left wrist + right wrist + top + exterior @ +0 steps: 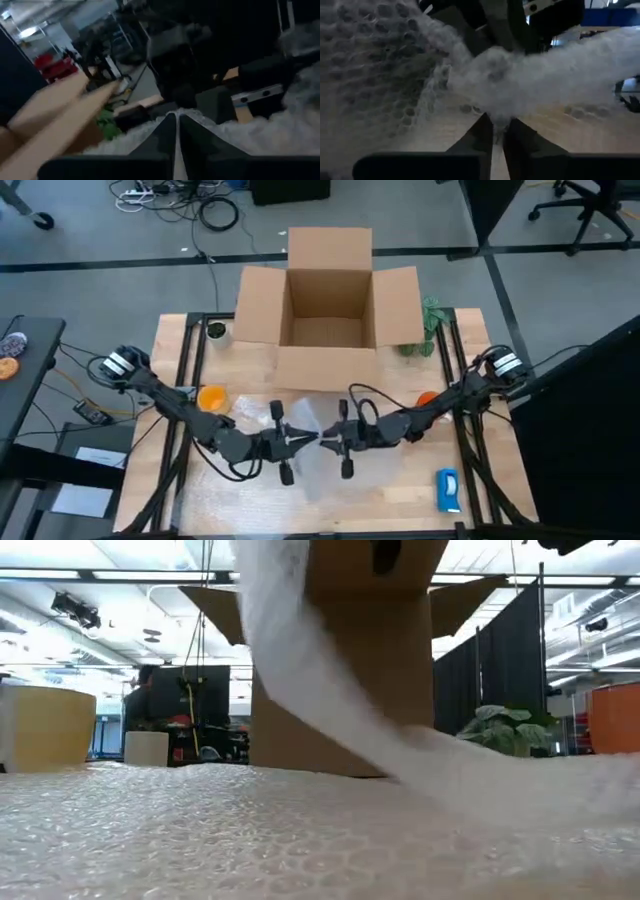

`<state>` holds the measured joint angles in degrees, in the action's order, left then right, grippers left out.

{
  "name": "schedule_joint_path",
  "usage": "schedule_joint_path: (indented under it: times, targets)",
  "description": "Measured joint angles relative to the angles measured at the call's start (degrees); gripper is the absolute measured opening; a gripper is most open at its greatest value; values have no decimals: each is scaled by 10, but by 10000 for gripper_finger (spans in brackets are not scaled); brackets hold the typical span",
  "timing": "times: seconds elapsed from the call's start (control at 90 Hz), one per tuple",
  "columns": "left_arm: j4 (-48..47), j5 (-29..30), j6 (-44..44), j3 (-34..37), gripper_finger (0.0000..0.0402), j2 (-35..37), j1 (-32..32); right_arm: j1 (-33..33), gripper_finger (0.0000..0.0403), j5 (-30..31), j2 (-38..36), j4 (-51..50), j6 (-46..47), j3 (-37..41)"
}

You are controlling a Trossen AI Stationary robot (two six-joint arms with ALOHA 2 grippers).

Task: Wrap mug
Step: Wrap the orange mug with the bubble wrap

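Both grippers, left (305, 440) and right (328, 442), pinch the bubble wrap (330, 465) mid-bench; the orange mug (426, 399) shows only partly behind the right arm.

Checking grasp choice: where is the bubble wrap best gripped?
Pinch the bubble wrap at its bunched-up middle ridge, coming level from either side, as the left end effector and right end effector do. Elsewhere it lies flat on the table, offering nothing to pinch.
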<state>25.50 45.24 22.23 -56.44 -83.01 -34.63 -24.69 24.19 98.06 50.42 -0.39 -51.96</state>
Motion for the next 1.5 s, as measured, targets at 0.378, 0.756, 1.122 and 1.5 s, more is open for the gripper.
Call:
schedule_joint_path:
  times: [0.378, 0.756, 1.122, 1.5]
  targets:
    - [-145, 140, -12, -44, 109, 51, -64, -11, 0, 18, -4, -8, -13, 2]
    - [-246, 163, -195, -11, 121, 100, -186, -87, 0, 25, -173, -214, -57, 2]
    - [-136, -132, -446, 131, 122, -8, -36, -110, 0, -58, -385, -651, 268, 2]
    - [-183, -301, -567, 144, 122, -103, 5, -113, 0, -122, -506, -967, 549, 2]
